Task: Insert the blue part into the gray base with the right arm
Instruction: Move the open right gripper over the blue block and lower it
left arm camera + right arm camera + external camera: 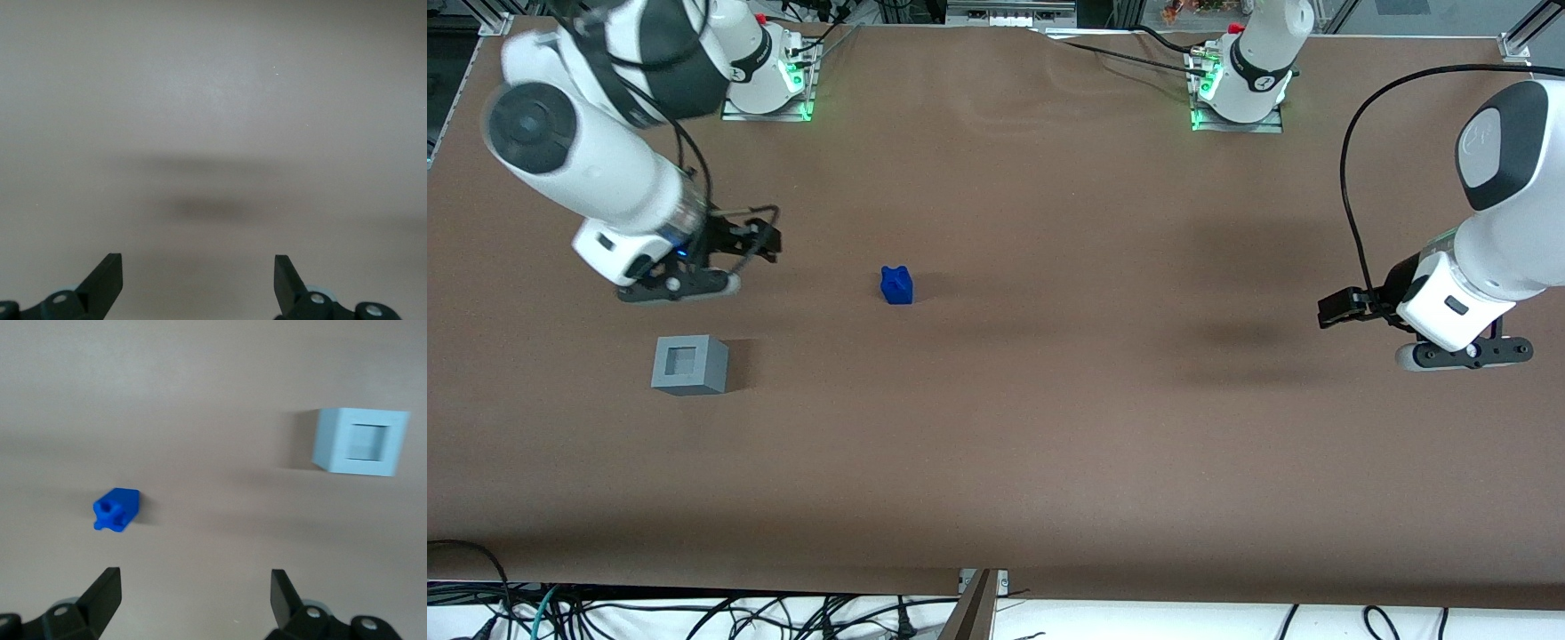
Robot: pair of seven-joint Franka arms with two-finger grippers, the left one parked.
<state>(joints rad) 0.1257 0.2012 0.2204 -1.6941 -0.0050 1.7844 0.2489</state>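
The right arm (596, 169) hangs over the working arm's end of the brown table (1049, 427), and its gripper (720, 258) is in the air above the bare cloth with nothing between its fingers. In the right wrist view the gripper (193, 600) shows its two black fingertips (107, 587) standing wide apart, and both task things lie on the table ahead of them, neither one touched.

The blue part (896, 285) sits on the table well apart from the gripper, toward the middle of the table and a little nearer to the front camera than the fingers. Its two small bumps point away from that camera. From the wrist the blue part (116, 509) looks like a small block with a knobbed end face turned to the lens.

The gray base (689, 364) stands nearer to the front camera than the gripper, almost straight below it in the front view, and apart from it. It is also well apart from the blue part, nearer the working arm's end of the table. Its square recess faces up and is open. In the wrist view the gray base (360, 443) shows the same recess, slightly smeared.

The upper arm is cut off by the picture's edge in the front view, and the fingers there merge with the dark camera mount and cables, so their gap reads clearly only from the wrist. Only the fingertips show there; the rest of the gripper is out of the picture.
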